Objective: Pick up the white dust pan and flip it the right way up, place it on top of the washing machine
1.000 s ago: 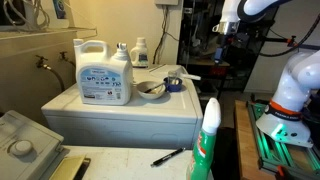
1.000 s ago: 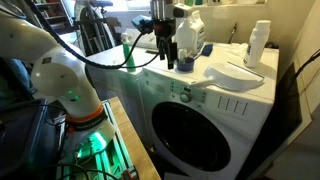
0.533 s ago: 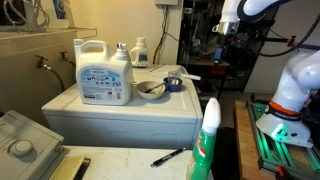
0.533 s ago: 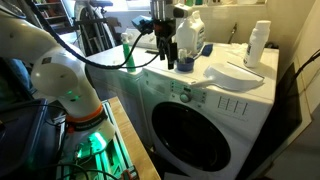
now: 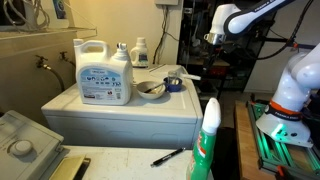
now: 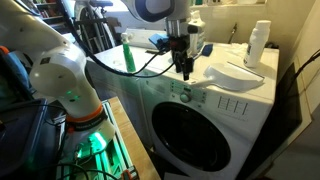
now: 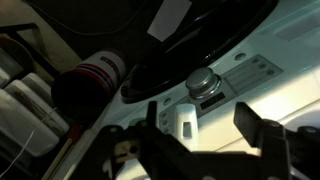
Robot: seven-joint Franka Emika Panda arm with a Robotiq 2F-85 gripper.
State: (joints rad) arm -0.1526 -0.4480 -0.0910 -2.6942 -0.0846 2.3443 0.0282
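Note:
The white dust pan [image 6: 240, 72] lies on the washing machine [image 6: 232, 106], near its front edge, and it also shows in an exterior view [image 5: 172, 70]. My gripper [image 6: 186, 71] hangs open and empty just above the machine's front edge, a little to the side of the pan's handle end. It appears at the far side of the machine in an exterior view [image 5: 212, 44]. In the wrist view the open fingers [image 7: 200, 125] frame a white slotted piece [image 7: 183, 120], and the machine's knob [image 7: 203, 82] sits just beyond.
A large white detergent jug [image 5: 104, 72] with a blue label, a bowl [image 5: 150, 89] and a small blue object [image 5: 174, 84] stand on the machine top. A white bottle [image 6: 258, 45] stands at the back corner. A green spray bottle [image 5: 208, 140] is in the foreground.
The arm has moved a short way across and dropped lower, closer to the dust pan's handle end. The objects have not moved.

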